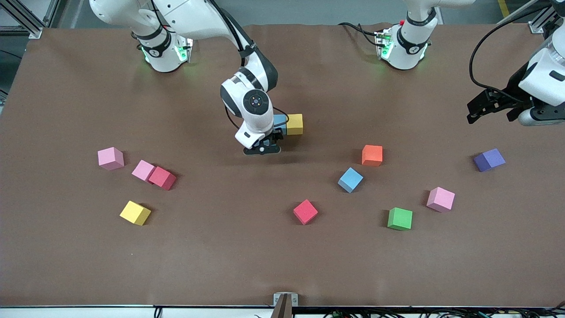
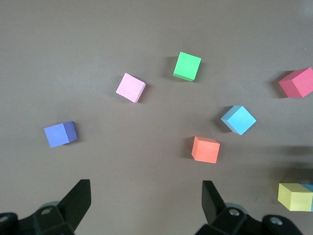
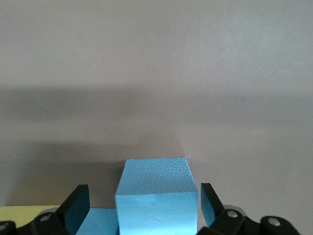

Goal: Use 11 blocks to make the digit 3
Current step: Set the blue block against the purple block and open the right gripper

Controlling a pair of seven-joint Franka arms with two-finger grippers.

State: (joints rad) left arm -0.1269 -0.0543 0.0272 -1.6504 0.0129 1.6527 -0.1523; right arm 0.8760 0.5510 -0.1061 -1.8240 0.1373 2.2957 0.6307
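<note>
A brown bench (image 1: 66, 265) holds scattered blocks. The right pincer (image 3: 142, 208) is down at mid-bench, its fingers spread around a light blue block (image 3: 156, 198) with gaps on both sides, gripping nothing. Beside it lie another light blue block (image 1: 280, 119) and a yellow block (image 1: 295, 124), the start of the digit 3. The left pincer (image 2: 146, 203) waits, spread wide and empty, above the left arm's end of the bench, over a purple block (image 2: 61, 134).
</note>
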